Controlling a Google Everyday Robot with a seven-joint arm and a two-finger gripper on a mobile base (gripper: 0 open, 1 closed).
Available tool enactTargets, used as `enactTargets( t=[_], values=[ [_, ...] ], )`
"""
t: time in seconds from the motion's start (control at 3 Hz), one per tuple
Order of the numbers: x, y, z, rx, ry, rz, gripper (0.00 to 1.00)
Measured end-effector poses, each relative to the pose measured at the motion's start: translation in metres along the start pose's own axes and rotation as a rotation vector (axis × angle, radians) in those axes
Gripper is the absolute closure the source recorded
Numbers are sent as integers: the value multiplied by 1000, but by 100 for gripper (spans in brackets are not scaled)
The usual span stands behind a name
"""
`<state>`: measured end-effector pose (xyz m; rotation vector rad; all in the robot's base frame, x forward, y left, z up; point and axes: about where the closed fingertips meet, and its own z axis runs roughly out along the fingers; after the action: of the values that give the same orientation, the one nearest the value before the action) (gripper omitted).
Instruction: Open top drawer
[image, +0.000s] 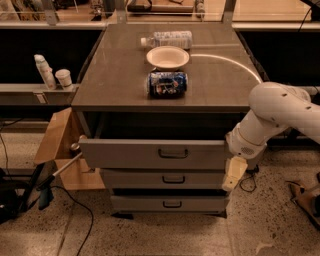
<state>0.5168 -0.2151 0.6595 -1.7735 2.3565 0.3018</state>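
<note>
A grey cabinet (125, 90) stands on a speckled floor (165, 237), with dark shelves behind it.

The gripper (234, 173) is pale yellow and points down at the right end of the drawers, just below the right corner of the top drawer (125, 154). It is open, but I cannot tell if it touches the drawer. The fat white arm (280, 112) comes in from the right.

The top drawer is the big grey one under the cabinet top, with a small dark handle (173, 153) in its middle. Its front sticks out a bit more than the two small drawers (140, 179) below, and there is a dark gap above it.

On top lie a blue can (167, 83) on its side, a white bowl (167, 57) behind it and a water bottle (167, 39) on its side. A cardboard box (52, 142) sits at the left.
</note>
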Motion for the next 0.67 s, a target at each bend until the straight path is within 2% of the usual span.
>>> enactTargets(
  t=[0.33,0.67],
  values=[
    [2,37,-10,16,-54,-56,0],
    [13,84,-27,5,-116,-119,0]
  ],
)
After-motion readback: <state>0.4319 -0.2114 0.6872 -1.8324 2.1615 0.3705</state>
